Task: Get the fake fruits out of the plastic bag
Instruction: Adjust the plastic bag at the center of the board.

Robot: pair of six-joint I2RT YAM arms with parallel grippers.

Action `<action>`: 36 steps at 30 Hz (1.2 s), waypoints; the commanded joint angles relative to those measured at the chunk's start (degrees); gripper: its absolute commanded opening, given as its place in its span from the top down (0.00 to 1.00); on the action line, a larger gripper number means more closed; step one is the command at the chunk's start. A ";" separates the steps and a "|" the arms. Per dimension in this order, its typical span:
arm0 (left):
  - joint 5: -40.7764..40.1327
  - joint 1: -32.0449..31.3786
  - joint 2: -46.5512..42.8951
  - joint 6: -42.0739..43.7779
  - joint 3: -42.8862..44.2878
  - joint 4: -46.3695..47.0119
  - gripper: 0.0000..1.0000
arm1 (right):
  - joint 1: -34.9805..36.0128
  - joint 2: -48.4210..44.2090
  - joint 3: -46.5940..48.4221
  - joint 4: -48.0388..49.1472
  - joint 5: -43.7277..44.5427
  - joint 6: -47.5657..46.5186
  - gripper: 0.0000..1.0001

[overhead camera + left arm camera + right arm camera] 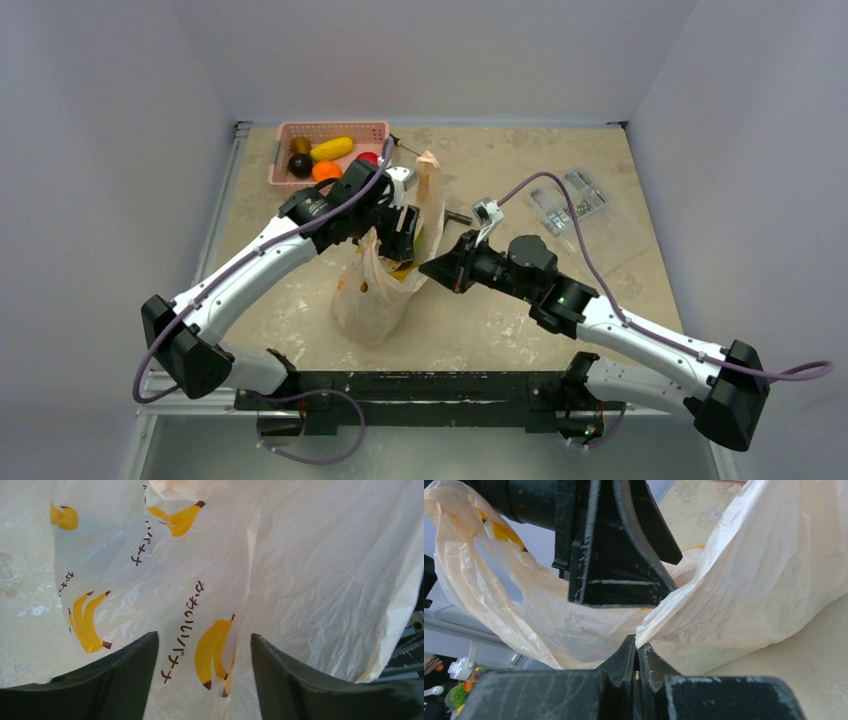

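The plastic bag (365, 300) was found standing crumpled at the centre of the overhead frame, its rim pinched between the fully closed jaws of the right gripper (636, 647). Just beyond, the left gripper (204, 637) was held over the bag's banana-printed film, its fingers (125, 680) set well apart and nothing clamped between them. Furthest off, at the upper left, a yellow banana and a dark round one of the fake fruits (332, 149) were noted in a pink basket (330, 129).
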 commanded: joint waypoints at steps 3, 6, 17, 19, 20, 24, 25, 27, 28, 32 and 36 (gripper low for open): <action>-9.76 -0.82 4.04 -1.89 0.21 1.03 0.60 | -0.31 -0.48 1.63 -1.82 1.87 -1.37 1.00; -13.45 1.24 4.21 -1.72 2.63 0.19 1.00 | -1.27 -0.44 2.22 -3.65 3.68 -1.74 1.00; 29.75 30.34 -11.89 -23.14 -10.00 32.55 1.00 | -24.84 -3.58 4.79 -17.73 -8.23 -12.72 1.00; 32.37 32.14 -13.02 -24.56 -14.36 35.12 1.00 | -26.91 -4.72 2.18 -17.49 -10.10 -12.78 1.00; 32.70 32.66 -13.44 -24.62 -16.33 35.60 1.00 | -27.50 -5.25 0.50 -16.77 -10.57 -12.50 1.00; 36.16 33.09 -12.71 -25.37 -21.48 37.79 1.00 | -27.69 -4.21 -2.33 -16.25 -12.21 -13.87 1.00; 36.88 33.09 -12.34 -25.75 -21.73 37.80 1.00 | -27.66 -3.54 -1.55 -17.39 -11.16 -15.45 1.00; 37.41 33.09 -12.14 -25.51 -21.66 37.20 1.00 | -27.64 -2.13 1.15 -20.28 -10.89 -17.52 0.96; 37.47 33.09 -12.26 -25.16 -21.42 36.74 1.00 | -27.61 -1.60 2.95 -21.96 -10.08 -18.03 0.91; 36.72 33.09 -12.55 -24.01 -20.24 34.45 1.00 | -26.72 -0.28 12.15 -31.29 -5.96 -20.13 0.63; 36.94 33.09 -11.77 -24.03 -19.95 34.07 1.00 | -24.56 -0.95 21.16 -37.46 -4.57 -23.50 0.33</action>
